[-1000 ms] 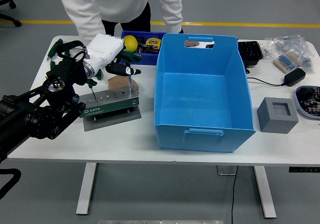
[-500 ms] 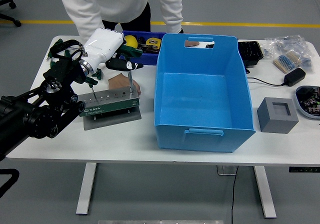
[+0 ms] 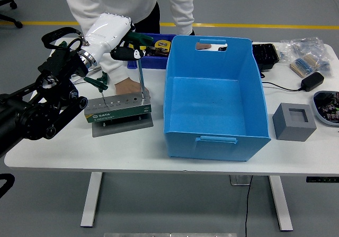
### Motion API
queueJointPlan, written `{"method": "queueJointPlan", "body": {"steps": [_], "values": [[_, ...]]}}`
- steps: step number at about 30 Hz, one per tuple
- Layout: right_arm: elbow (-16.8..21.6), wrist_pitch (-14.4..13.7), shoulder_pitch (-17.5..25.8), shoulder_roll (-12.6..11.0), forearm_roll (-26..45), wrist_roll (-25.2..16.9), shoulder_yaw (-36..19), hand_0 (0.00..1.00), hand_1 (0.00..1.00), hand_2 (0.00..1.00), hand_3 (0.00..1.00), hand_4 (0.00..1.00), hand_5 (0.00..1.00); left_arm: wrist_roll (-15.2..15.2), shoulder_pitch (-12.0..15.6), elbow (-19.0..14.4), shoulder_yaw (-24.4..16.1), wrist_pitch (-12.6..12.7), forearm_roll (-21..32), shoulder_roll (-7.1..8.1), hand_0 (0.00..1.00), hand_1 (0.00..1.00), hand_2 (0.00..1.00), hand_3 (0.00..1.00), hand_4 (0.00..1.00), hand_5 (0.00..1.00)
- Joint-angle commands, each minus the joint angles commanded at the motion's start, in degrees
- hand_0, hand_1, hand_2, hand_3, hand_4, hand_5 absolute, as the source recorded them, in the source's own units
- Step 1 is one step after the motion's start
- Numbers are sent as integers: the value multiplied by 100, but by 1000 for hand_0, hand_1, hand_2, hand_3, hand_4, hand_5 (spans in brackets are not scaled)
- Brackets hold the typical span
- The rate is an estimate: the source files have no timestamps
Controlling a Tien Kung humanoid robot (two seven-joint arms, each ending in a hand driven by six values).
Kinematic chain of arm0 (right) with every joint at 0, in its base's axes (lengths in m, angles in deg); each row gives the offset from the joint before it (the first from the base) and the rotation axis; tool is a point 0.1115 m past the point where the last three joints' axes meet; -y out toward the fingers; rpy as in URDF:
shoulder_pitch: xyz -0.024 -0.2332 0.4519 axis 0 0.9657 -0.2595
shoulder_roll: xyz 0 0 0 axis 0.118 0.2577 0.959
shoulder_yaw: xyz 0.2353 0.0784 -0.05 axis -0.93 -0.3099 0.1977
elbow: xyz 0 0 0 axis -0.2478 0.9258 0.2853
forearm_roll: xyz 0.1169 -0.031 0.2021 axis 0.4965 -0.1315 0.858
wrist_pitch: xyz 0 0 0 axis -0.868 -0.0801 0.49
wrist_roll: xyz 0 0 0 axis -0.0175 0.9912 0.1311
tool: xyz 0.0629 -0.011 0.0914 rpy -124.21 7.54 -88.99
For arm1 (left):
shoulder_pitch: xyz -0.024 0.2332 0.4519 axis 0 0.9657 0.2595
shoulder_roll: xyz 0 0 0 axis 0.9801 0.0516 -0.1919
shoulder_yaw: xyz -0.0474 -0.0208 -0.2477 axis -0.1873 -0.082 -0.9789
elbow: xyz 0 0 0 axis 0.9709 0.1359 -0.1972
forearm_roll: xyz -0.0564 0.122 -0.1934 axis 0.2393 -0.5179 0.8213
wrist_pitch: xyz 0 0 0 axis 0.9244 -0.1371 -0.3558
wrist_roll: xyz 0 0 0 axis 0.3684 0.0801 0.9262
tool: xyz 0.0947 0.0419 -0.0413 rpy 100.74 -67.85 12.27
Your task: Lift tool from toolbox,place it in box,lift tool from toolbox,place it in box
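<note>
My left hand [image 3: 112, 33], white with black fingertips, is shut on the dark green handle of a T-handle tool [image 3: 141, 78]. The tool's thin metal shaft hangs straight down, and its tip is at the right end of the green-grey toolbox [image 3: 117, 109]. The toolbox stands on a metal plate left of the big blue box [image 3: 217, 142], which is open on top. A second thin tool [image 3: 101, 96] stands in the toolbox's left part. A person's hand [image 3: 126, 86] rests right behind the toolbox. My right arm is out of view.
A dark blue tray [image 3: 157, 58] with a yellow ball and a tape measure sits at the back. Green-handled tools [image 3: 97, 81] lie left of the toolbox. A grey block [image 3: 294, 121], a black adapter [image 3: 311, 81], bags of parts [image 3: 307, 54] and a black tray [image 3: 265, 54] lie right of the blue box.
My left hand has risen with the tool, drawing its shaft up out of the toolbox. The toolbox and its plate have shifted slightly to the right.
</note>
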Motion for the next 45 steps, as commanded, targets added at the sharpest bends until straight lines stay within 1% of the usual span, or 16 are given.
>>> {"method": "queueJointPlan", "body": {"steps": [6, 11, 16, 19, 20, 23, 25, 28, 31, 32, 33, 37, 38, 43, 44, 45], "values": [[-4, -6, 0, -5, 0, -4, -5, 742, 738, 778, 613, 861, 753, 105, -153, -469, -80, -310, 359, 187, 123, 2, 4, 2, 746, 526], [-6, -8, 6, -8, 4, -4, -8, 742, 737, 778, 612, 861, 753, 190, -448, -749, -46, -591, 623, 390, 124, 2, 2, 2, 742, 521], [-8, -11, 13, -8, 17, -2, -6, 742, 737, 778, 612, 861, 752, 241, -687, -982, -77, -730, 779, 529, 128, 2, 2, 2, 733, 513], [-9, -13, 14, -7, 12, 1, 2, 742, 737, 778, 612, 861, 752, 270, -788, -1202, -139, -741, 809, 542, 128, 2, 2, 2, 733, 513], [-9, -13, 16, -7, 12, 2, 6, 740, 738, 778, 612, 859, 748, 281, -805, -1287, -177, -734, 821, 527, 128, 2, 2, 2, 708, 494], [-9, -13, 25, -3, 8, 6, 11, 740, 738, 778, 612, 859, 748, 318, -808, -1572, -227, -660, 867, 433, 128, 2, 2, 2, 708, 494], [-9, -14, 31, 2, 3, 10, 12, 740, 738, 778, 612, 859, 748, 319, -814, -1753, -63, -576, 935, 372, 128, 2, 2, 2, 708, 494], [-7, -20, 32, 4, -9, 16, 10, 742, 737, 778, 613, 858, 747, 258, -929, -1934, 506, -440, 1130, 319, 128, 2, 2, 2, 699, 482], [-5, -23, 36, 5, -18, 21, 7, 742, 737, 778, 613, 858, 747, 150, -1086, -1954, 1220, -309, 1318, 230, 128, 2, 2, 2, 699, 482], [-3, -23, 35, 3, -26, 25, 5, 742, 738, 778, 611, 858, 747, 108, -1119, -1939, 1418, -263, 1359, 188, 185, 51, 99, 107, 781, 511], [-1, -21, 33, -1, -31, 26, 7, 742, 738, 778, 611, 858, 747, 49, -1139, -1921, 1616, -198, 1403, 140, 185, 51, 99, 107, 781, 511], [4, -27, 39, -3, 10, 18, 13, 742, 738, 778, 611, 858, 747, -100, -1101, -1851, 1971, -88, 1388, -35, 185, 51, 99, 107, 781, 511], [4, -28, 37, -6, 13, 17, 13, 742, 738, 778, 611, 858, 746, -127, -1088, -1817, 2004, -69, 1395, -75, 246, 260, 289, 353, 882, 600], [9, -33, 28, -17, 5, 12, 13, 742, 738, 778, 611, 858, 746, -218, -1046, -1495, 2180, -221, 1476, -266, 246, 260, 289, 353, 882, 600], [10, -33, 27, -19, 2, 13, 13, 741, 738, 778, 610, 856, 745, -247, -1035, -1436, 2221, -254, 1502, -291, 348, 495, 594, 616, 902, 603], [10, -33, 25, -21, -1, 13, 13, 741, 738, 778, 610, 856, 745, -284, -1028, -1399, 2255, -247, 1531, -306, 348, 495, 594, 616, 902, 603]]}}
